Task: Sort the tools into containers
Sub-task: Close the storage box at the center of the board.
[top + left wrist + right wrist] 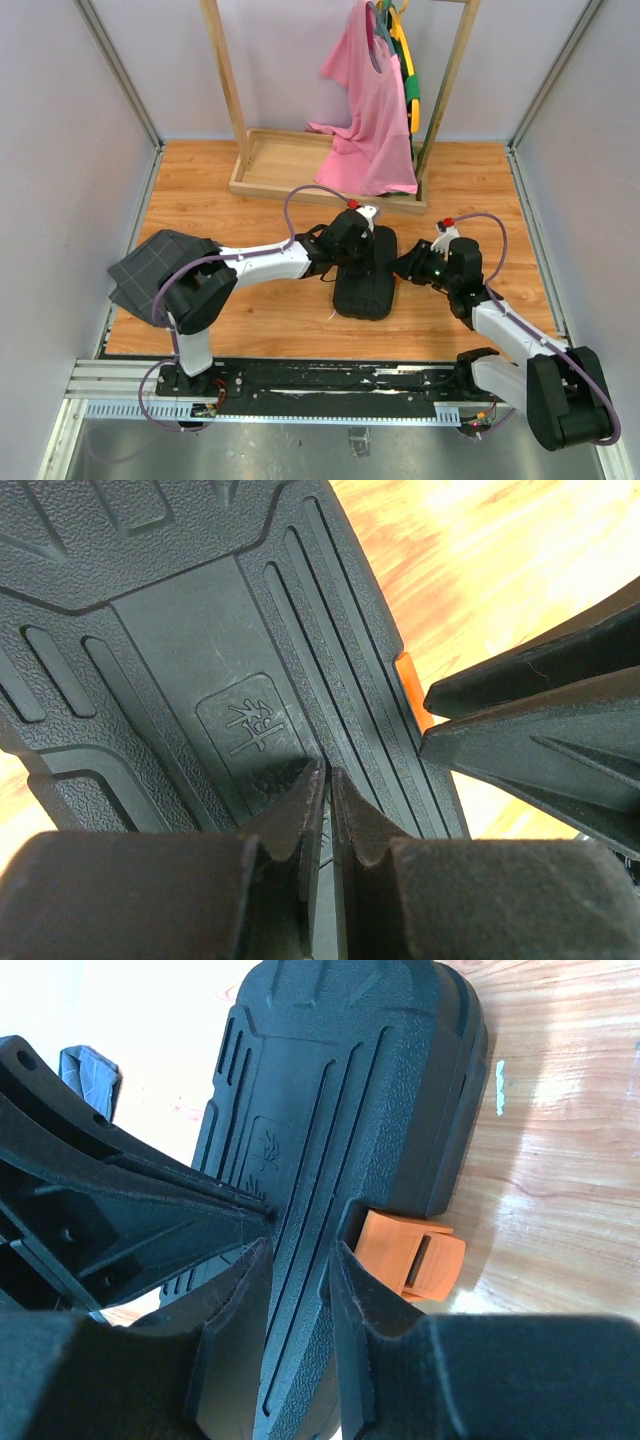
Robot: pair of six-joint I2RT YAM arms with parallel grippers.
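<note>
The container, a black plastic tool case [362, 290], lies closed in the middle of the wooden table. Its ribbed lid fills the left wrist view [180, 630] and the right wrist view [350, 1070]. No tools are in view. My left gripper [362, 245] is shut and empty, its tips [328, 770] down at the lid. My right gripper [402, 266] is at the case's right edge. Its jaws [300, 1250] stand apart over the lid's rim, just beside the orange latch [410, 1252], which also shows in the left wrist view [410, 685].
A dark grey grid-patterned fabric [160, 265] lies at the table's left edge. A wooden clothes rack with a tray base [290, 165] stands at the back, with a pink shirt [365, 110] hanging from it. Grey walls close in both sides.
</note>
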